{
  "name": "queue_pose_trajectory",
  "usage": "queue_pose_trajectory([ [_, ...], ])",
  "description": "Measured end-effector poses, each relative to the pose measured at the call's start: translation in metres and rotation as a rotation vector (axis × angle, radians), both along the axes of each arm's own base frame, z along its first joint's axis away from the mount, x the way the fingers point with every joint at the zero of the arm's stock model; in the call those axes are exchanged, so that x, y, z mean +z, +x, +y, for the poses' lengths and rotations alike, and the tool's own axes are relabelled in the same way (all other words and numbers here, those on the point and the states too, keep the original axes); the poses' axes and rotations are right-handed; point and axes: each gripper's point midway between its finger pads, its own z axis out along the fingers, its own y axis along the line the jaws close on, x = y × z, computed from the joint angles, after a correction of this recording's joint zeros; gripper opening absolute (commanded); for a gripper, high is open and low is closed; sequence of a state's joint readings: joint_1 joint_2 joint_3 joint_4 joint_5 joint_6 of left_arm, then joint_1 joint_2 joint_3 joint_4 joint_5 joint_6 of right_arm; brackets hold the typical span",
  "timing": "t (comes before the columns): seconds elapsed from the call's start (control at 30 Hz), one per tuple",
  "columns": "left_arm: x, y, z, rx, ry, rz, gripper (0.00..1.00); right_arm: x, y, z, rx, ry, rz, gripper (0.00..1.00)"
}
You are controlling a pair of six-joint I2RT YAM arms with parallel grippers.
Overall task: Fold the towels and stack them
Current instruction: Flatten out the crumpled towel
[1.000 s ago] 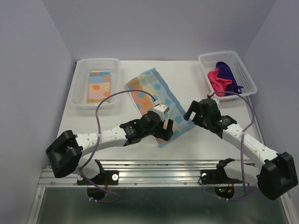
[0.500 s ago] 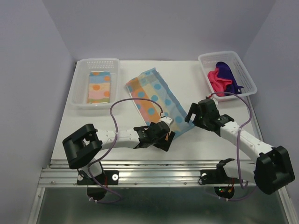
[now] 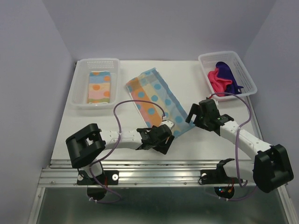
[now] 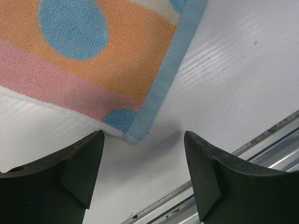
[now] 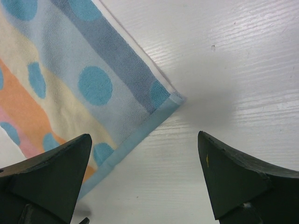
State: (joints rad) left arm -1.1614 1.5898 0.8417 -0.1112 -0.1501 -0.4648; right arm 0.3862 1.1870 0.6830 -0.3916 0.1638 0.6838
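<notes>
Towels: we find one folded striped towel (image 3: 100, 87) in the upper-left basket (image 3: 96, 61), the spread striped towel (image 3: 154, 95) at centre, the left gripper (image 4: 142, 140) and right gripper (image 5: 145, 140) open-jawed and empty at its lower corners, and the pink towel (image 3: 218, 78) and purple towel (image 3: 229, 71) crumpled at upper right.
</notes>
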Motion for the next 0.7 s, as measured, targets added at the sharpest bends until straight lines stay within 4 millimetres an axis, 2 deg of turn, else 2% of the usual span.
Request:
queue_pose_trajectory([
  [0.13,-0.003,0.004,-0.005,0.001,0.024,-0.006,0.75,-0.003,-0.001,0.000,0.002,0.000,0.006,1.00],
  [0.23,-0.004,0.008,-0.007,-0.002,0.037,-0.016,0.64,-0.006,-0.002,-0.001,0.005,-0.004,0.018,1.00],
  [0.3,-0.005,0.009,-0.006,-0.002,0.049,-0.022,0.48,-0.008,-0.003,-0.001,0.006,-0.005,0.025,1.00],
  [0.33,-0.005,0.010,-0.006,-0.003,0.055,-0.024,0.48,-0.009,-0.003,-0.002,0.005,-0.006,0.026,1.00],
  [0.4,-0.006,0.010,-0.005,-0.001,0.062,-0.025,0.33,-0.009,-0.003,-0.002,0.003,-0.006,0.026,1.00],
  [0.5,-0.007,0.010,-0.002,0.003,0.072,-0.024,0.19,-0.009,-0.002,-0.003,-0.001,-0.007,0.027,1.00],
  [0.57,-0.007,0.010,0.000,0.012,0.079,-0.025,0.00,-0.009,-0.002,-0.004,-0.002,-0.007,0.026,1.00],
  [0.7,-0.007,0.010,0.000,0.018,0.082,-0.027,0.00,-0.009,-0.002,-0.004,-0.005,-0.007,0.027,1.00],
])
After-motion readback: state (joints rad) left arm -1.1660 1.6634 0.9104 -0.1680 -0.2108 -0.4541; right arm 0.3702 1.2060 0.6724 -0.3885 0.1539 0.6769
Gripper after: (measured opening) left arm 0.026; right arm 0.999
